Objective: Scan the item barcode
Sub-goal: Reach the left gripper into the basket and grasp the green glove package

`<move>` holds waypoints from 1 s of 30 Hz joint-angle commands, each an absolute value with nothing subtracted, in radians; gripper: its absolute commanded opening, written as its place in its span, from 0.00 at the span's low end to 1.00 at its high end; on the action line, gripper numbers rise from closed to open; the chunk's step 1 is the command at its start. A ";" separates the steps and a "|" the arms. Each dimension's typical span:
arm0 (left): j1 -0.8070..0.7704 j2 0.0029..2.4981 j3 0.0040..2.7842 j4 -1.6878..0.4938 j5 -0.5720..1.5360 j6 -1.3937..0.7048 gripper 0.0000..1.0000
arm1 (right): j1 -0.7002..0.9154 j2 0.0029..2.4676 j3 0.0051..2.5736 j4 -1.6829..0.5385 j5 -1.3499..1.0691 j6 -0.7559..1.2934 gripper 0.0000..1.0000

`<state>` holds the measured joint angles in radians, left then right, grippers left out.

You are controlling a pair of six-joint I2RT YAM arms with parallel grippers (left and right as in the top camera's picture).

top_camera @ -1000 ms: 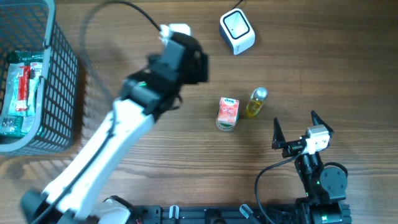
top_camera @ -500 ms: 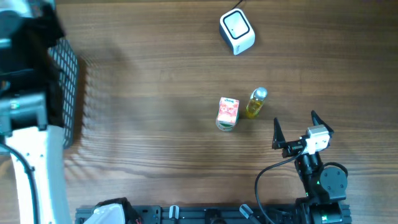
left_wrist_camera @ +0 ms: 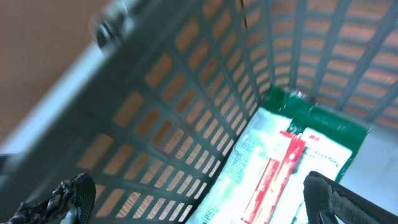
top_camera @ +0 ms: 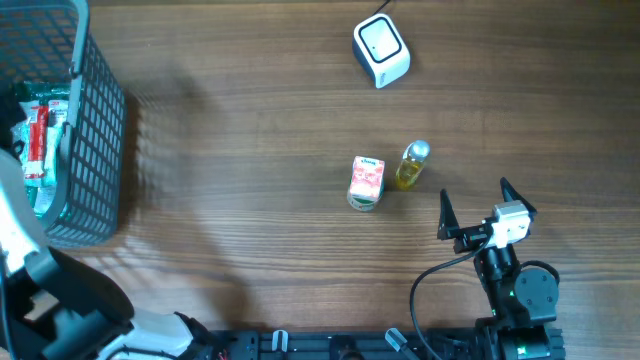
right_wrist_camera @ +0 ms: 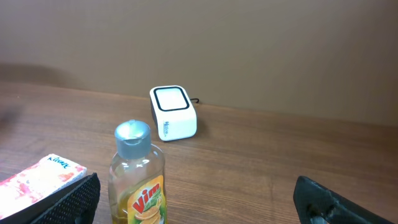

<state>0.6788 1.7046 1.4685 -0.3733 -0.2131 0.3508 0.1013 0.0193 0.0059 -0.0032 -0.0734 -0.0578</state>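
The white barcode scanner [top_camera: 381, 51] sits at the table's far edge, also visible as the scanner [right_wrist_camera: 173, 112] in the right wrist view. A pink tissue pack [top_camera: 366, 183] and a yellow Vim bottle [top_camera: 411, 165] stand side by side mid-table. My right gripper [top_camera: 475, 195] rests open just to the right of the bottle [right_wrist_camera: 138, 174], holding nothing. My left gripper [left_wrist_camera: 199, 205] is open above the grey basket [left_wrist_camera: 186, 106], over a white pack with a red stripe [left_wrist_camera: 267, 180] and a green pack [left_wrist_camera: 323, 124]. The left arm [top_camera: 60, 300] fills the overhead view's lower left corner.
The grey mesh basket [top_camera: 100, 130] stands at the table's left edge with several flat packs [top_camera: 38, 140] inside. A cable runs from the scanner off the far edge. The right arm's base [top_camera: 520, 295] sits at the front right.
My left arm has swung from the middle of the table to the far left, over the basket. The right arm, the bottle and the tissue pack have not moved.
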 commanded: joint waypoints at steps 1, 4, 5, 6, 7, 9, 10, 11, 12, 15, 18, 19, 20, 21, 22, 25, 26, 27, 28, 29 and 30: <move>0.739 1.792 1.480 -0.400 -0.041 0.449 0.97 | 0.101 0.007 0.005 0.001 -0.061 -0.052 1.00; 0.760 1.861 1.480 -0.440 0.050 0.557 0.96 | 0.101 0.007 0.005 0.001 -0.061 -0.052 1.00; 0.762 1.890 1.479 -0.455 0.084 0.609 0.96 | 0.101 0.007 0.005 0.001 -0.061 -0.052 1.00; 0.762 1.906 1.479 -0.466 0.107 0.644 0.96 | 0.101 0.007 0.005 0.001 -0.061 -0.051 1.00; 0.761 1.927 1.480 -0.478 0.134 0.679 0.96 | 0.101 0.007 0.005 0.001 -0.061 -0.052 1.00; 0.761 1.964 1.479 -0.487 0.149 0.699 0.96 | 0.101 0.007 0.005 0.001 -0.061 -0.052 1.00; 0.762 1.980 1.479 -0.488 0.149 0.701 0.97 | 0.101 0.007 0.005 0.001 -0.061 -0.052 1.00; 0.762 1.997 1.479 -0.487 0.149 0.702 0.98 | 0.101 0.007 0.005 0.001 -0.061 -0.052 1.00; 0.762 2.009 1.479 -0.487 0.149 0.704 0.99 | 0.101 0.007 0.005 0.001 -0.061 -0.052 1.00; 0.762 2.042 1.479 -0.484 0.168 0.738 1.00 | 0.101 0.007 0.005 0.001 -0.061 -0.052 0.99; 0.762 2.073 1.479 -0.480 0.174 0.760 1.00 | 0.101 0.007 0.005 0.001 -0.061 -0.052 0.99; 0.762 2.078 1.479 -0.478 0.174 0.760 1.00 | 0.101 0.007 0.005 0.001 -0.061 -0.052 1.00; 0.762 2.087 1.479 -0.475 0.170 0.760 1.00 | 0.101 0.007 0.005 0.001 -0.061 -0.052 1.00; 0.762 2.093 1.479 -0.472 0.165 0.759 1.00 | 0.101 0.007 0.005 0.001 -0.061 -0.052 1.00; 0.762 2.101 1.479 -0.469 0.163 0.759 1.00 | 0.101 0.007 0.005 0.001 -0.061 -0.052 1.00; 0.762 2.127 1.479 -0.468 0.163 0.759 0.98 | 0.101 0.007 0.005 0.001 -0.061 -0.052 1.00; 0.762 2.133 1.479 -0.468 0.163 0.759 0.94 | 0.101 0.007 0.005 0.001 -0.061 -0.052 1.00; 0.762 2.137 1.479 -0.468 0.163 0.759 0.88 | 0.101 0.007 0.005 0.001 -0.061 -0.052 1.00; 0.762 2.140 1.479 -0.468 0.163 0.759 0.84 | 0.101 0.007 0.005 0.001 -0.061 -0.052 1.00; 0.762 2.140 1.479 -0.468 0.163 0.759 0.77 | 0.101 0.007 0.005 0.001 -0.061 -0.052 1.00; 0.762 2.140 1.479 -0.468 0.163 0.759 0.70 | 0.101 0.007 0.005 0.001 -0.061 -0.051 1.00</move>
